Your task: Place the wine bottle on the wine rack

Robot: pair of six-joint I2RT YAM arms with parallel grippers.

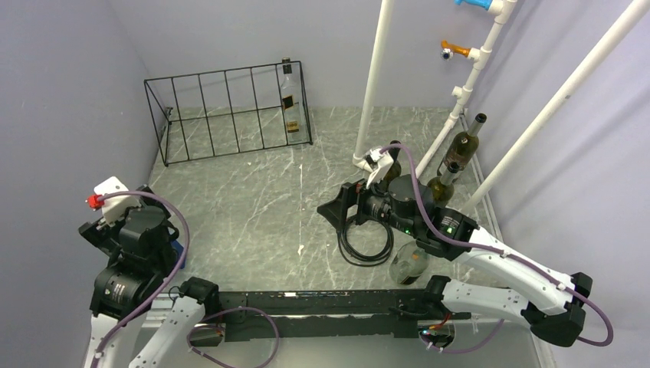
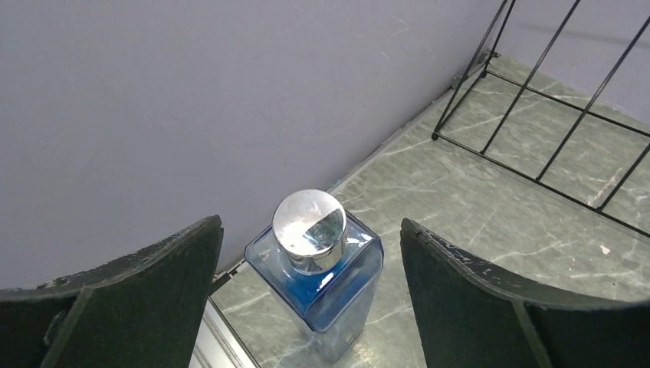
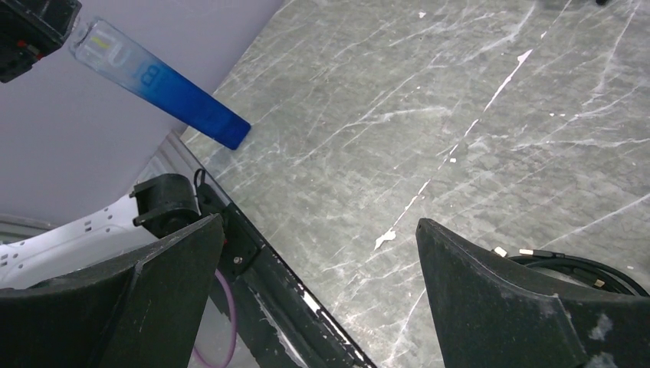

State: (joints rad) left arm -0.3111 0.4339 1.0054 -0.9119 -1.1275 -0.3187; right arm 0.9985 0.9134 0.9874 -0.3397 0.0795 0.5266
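Observation:
The wine rack (image 1: 230, 115), a low black wire frame, stands at the back left; its corner also shows in the left wrist view (image 2: 536, 92). A clear bottle (image 1: 289, 100) stands upright in its rightmost slot. A blue square bottle with a silver cap (image 2: 322, 268) stands upright near the left wall. My left gripper (image 2: 311, 223) is open above it, one finger on each side, not touching. My right gripper (image 1: 331, 211) is open and empty over the middle of the table, as the right wrist view (image 3: 319, 221) shows. Two dark green bottles (image 1: 464, 149) stand at the right.
A white pipe frame (image 1: 375, 84) rises at the back right. A coiled black cable (image 1: 366, 245) and a round clear bottle (image 1: 406, 264) lie under the right arm. The blue bottle also shows in the right wrist view (image 3: 165, 88). Walls close both sides.

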